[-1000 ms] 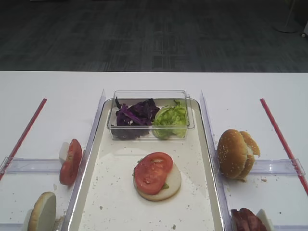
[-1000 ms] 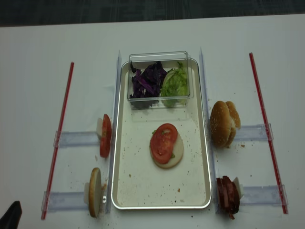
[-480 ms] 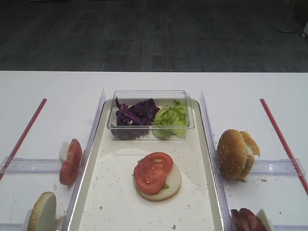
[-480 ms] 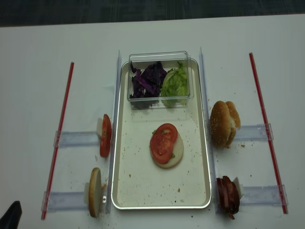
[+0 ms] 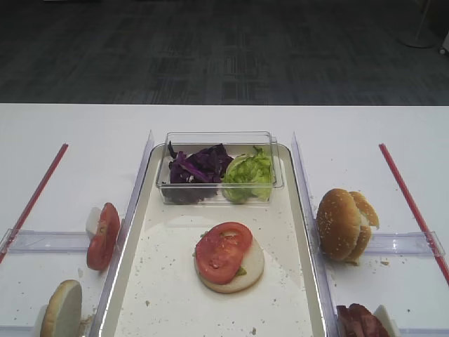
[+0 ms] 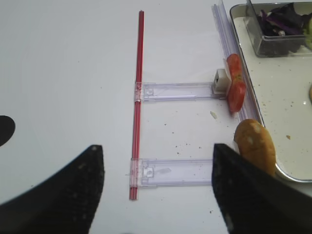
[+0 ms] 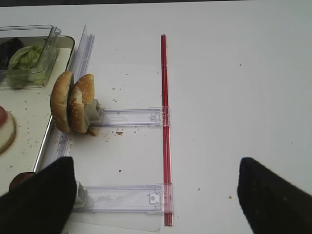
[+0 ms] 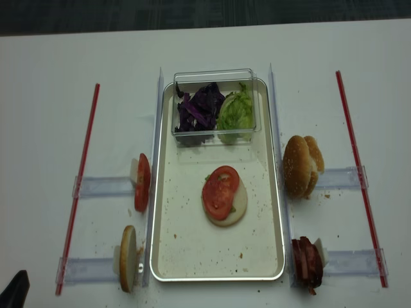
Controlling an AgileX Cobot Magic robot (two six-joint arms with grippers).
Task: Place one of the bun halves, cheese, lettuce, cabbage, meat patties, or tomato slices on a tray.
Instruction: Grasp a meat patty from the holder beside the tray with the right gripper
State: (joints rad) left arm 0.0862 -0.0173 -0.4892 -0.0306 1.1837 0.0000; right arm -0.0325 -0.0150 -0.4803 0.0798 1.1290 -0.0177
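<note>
- Nothing moved since the earlier frames.
- Tomato slice (image 8: 220, 188) lay on bun half (image 8: 234, 206) in tray (image 8: 192, 253).
- R gripper (image 7: 156, 195) & L gripper (image 6: 156, 187): jaws spread wide, empty.

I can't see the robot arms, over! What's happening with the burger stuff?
Both jaws open, holding nothing, back off the food. Tray carries a bun half topped with tomato slices. Meat patties wait right of the tray. Nothing in the way.

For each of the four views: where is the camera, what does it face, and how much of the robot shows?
Exterior high: front, angled down at the tray; no robot.
Realsense: overhead, whole table; dark tip at the lower left corner.
Right wrist: faces the bun halves; right gripper jaws apart.
Left wrist: faces the tomato slices; left gripper jaws apart.
Both exterior views share the tomato-topped bun.
</note>
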